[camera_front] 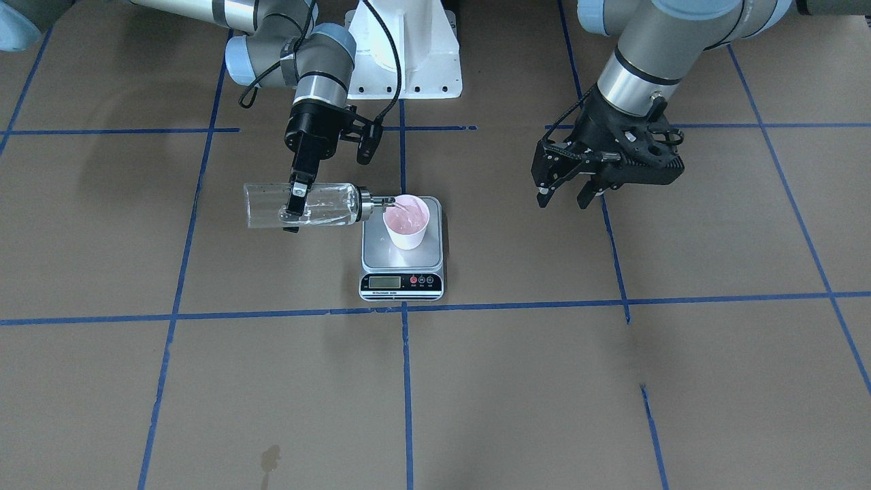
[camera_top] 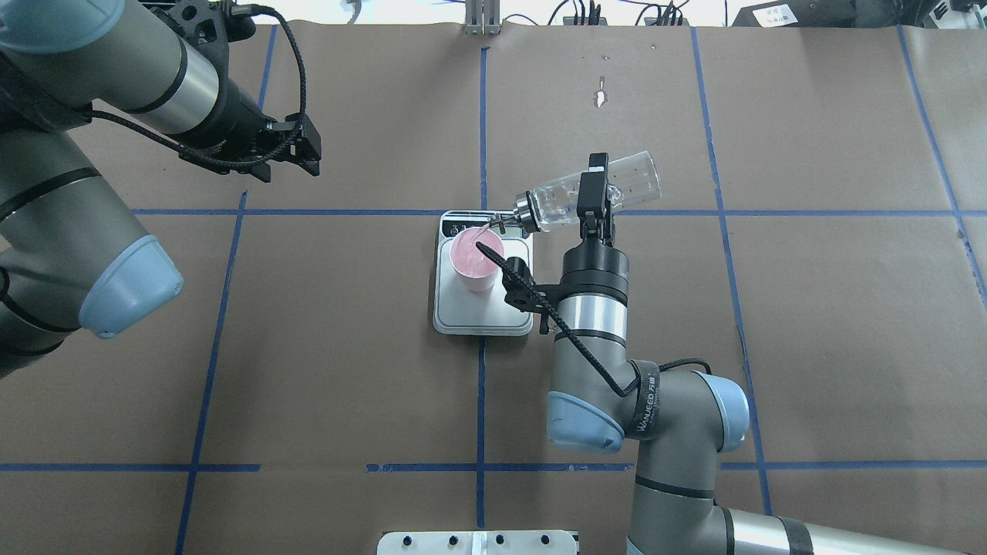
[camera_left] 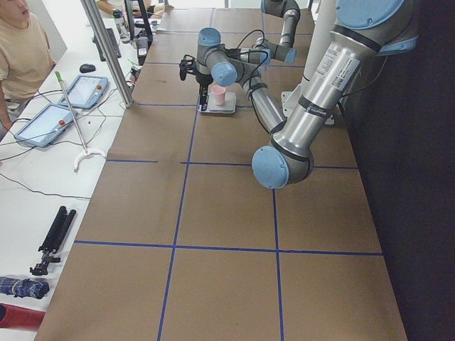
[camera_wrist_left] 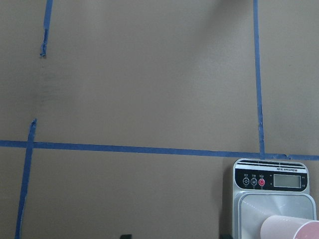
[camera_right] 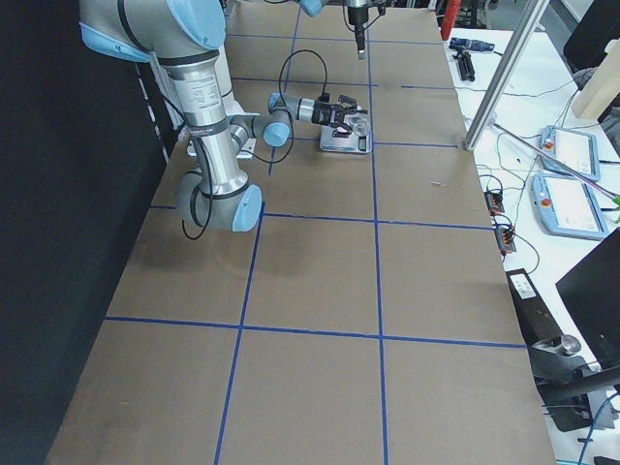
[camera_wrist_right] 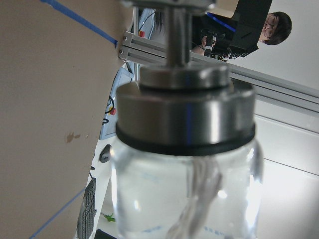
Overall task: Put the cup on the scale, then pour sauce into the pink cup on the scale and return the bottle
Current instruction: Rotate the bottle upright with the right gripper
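The pink cup (camera_front: pixel 406 223) stands upright on the silver scale (camera_front: pixel 401 279). My right gripper (camera_front: pixel 294 207) is shut on the clear glass bottle (camera_front: pixel 306 204) and holds it tipped nearly flat. Its metal spout (camera_front: pixel 382 201) is over the cup's rim. Clear sauce (camera_wrist_right: pixel 189 199) lies in the bottle. In the overhead view the bottle (camera_top: pixel 586 200) points its spout at the cup (camera_top: pixel 476 260) on the scale (camera_top: pixel 482 317). My left gripper (camera_front: pixel 568 197) is open and empty, above the table well off to the side. The left wrist view shows the scale (camera_wrist_left: pixel 271 181) and the cup's rim (camera_wrist_left: pixel 291 229).
The table is covered in brown paper with blue tape lines. A small stain (camera_front: pixel 271 459) marks the paper near the operators' side. The robot's white base (camera_front: pixel 405 47) stands behind the scale. Operators, tablets and cables sit beyond the table's edge in the side views.
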Controlling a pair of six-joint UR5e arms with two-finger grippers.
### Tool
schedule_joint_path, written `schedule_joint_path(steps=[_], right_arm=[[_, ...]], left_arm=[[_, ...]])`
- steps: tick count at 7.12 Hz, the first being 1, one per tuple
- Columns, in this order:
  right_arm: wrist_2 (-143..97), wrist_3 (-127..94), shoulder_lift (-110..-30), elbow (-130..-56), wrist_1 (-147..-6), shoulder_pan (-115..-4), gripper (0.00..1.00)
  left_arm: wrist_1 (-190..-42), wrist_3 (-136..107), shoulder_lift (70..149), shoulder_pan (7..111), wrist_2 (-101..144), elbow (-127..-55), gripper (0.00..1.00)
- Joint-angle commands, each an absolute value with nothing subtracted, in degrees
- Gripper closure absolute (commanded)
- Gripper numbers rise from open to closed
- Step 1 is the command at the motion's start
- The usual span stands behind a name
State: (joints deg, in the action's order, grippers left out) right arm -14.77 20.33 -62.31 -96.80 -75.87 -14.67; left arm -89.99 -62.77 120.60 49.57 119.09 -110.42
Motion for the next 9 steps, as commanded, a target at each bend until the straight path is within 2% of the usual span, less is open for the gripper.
schedule_joint_path(steps=[1, 9], right_arm=[[-17.7, 9.9, -62.8, -96.9, -75.8, -14.7, 1.0], [-26.7, -30.4, -62.7, -97.4, -75.7, -14.2, 1.0]], left_arm=[[-89.9, -62.9, 120.7, 49.6, 119.1, -110.7, 0.33], [-89.7, -63.0, 120.8, 49.7, 119.9, -111.0, 0.33]])
